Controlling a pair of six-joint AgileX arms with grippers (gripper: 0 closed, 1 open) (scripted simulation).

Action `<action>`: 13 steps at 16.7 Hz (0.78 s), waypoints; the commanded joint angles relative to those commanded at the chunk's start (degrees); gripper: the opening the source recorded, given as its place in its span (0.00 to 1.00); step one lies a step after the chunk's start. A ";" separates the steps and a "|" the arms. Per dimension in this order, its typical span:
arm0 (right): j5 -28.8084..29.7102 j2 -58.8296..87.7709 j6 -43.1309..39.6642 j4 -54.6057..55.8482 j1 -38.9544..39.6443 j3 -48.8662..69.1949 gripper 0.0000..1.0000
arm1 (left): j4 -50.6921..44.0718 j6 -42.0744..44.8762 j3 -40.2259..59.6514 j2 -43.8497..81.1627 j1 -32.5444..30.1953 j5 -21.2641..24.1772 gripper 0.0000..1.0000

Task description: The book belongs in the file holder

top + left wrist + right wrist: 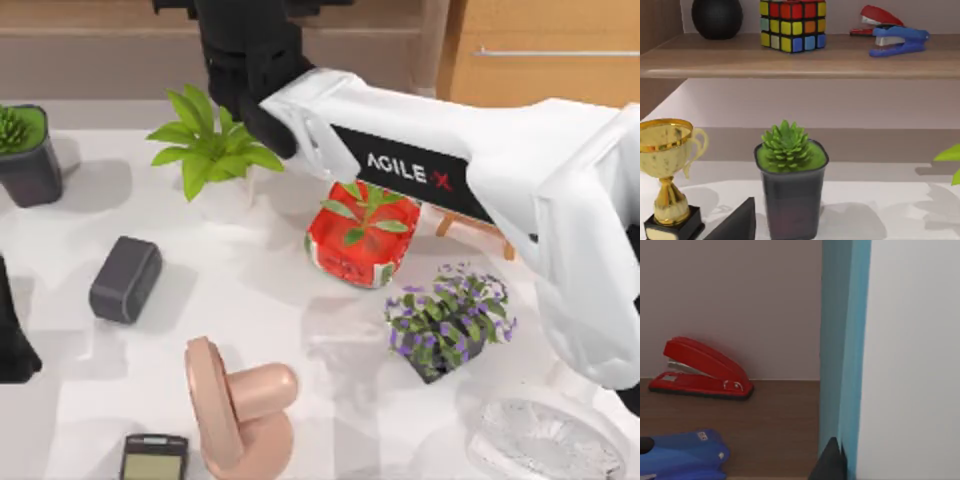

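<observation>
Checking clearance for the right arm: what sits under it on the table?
Under the right arm sit a red plant pot and a wooden stand, mostly covered. Whatever else lies beneath is hidden.

Bright, even overhead light; soft grey shadows on the white table point(260, 290).

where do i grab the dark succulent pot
Grip the dark pot by its walls below the rim, coming in level from the side: it stands upright, and the succulent fills its top, so a grasp from above would likely crush leaves.
</observation>
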 joint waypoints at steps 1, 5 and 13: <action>0.00 0.00 0.00 0.00 0.00 0.00 0.00 | 0.00 0.00 0.00 0.00 0.00 0.00 1.00; -0.02 -0.09 0.08 -0.02 0.23 0.01 0.00 | 0.00 0.00 0.00 0.00 0.00 0.00 1.00; -0.04 -0.78 0.09 -2.85 0.22 2.15 0.00 | 0.00 0.00 0.00 0.00 0.00 0.00 1.00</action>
